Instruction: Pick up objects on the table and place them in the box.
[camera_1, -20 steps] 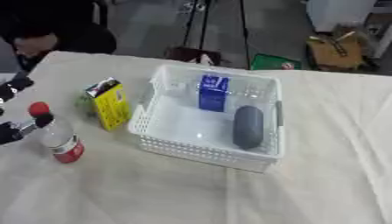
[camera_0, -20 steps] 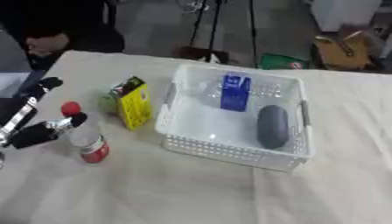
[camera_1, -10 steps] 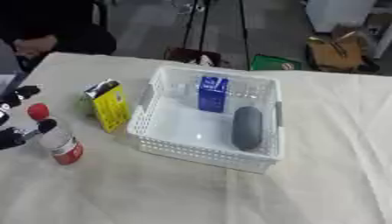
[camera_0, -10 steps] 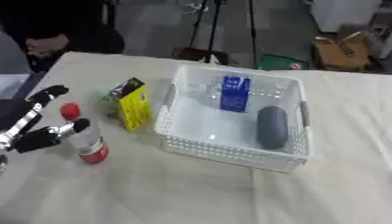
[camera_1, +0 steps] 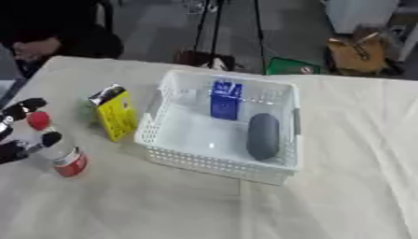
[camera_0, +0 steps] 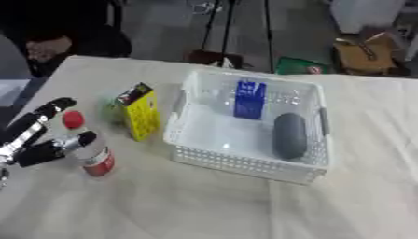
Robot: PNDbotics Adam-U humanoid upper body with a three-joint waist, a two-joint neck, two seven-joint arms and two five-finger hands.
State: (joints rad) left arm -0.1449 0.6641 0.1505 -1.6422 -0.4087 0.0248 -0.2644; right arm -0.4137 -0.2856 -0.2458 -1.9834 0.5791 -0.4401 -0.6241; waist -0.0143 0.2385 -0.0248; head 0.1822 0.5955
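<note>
The left hand point(camera_0: 32, 140) comes in low from the left edge of the table point(camera_0: 204, 205), its fingers spread wide rather than curled. One long finger point(camera_0: 45, 114) stretches up and away, its rounded tip ending just above the red cap; the thumb point(camera_0: 57, 148) points rightward and meets the side of the bottle point(camera_0: 91, 151) at about shoulder height. The bottle — clear, with a red cap and a red label band low on its body — stands upright between those two digits, in the open fork of the hand, nearer the thumb than the upper finger. Whether the upper finger touches the cap cannot be told; nothing is wrapped round the bottle.

Beyond the fingertips, to the right and a little farther back, a yellow carton point(camera_0: 140, 111) stands upright with a dark top, apart from the hand and just beside the left wall of the white basket point(camera_0: 245, 165). Something green shows behind the carton, too hidden to make out.

The basket lies well to the right of the fingers. Inside it a blue box point(camera_0: 249, 99) stands against the far wall, and a dark grey oblong object point(camera_0: 288, 135) lies along the right side — the two near each other, neither near the hand.

The right hand shows in neither view.
</note>
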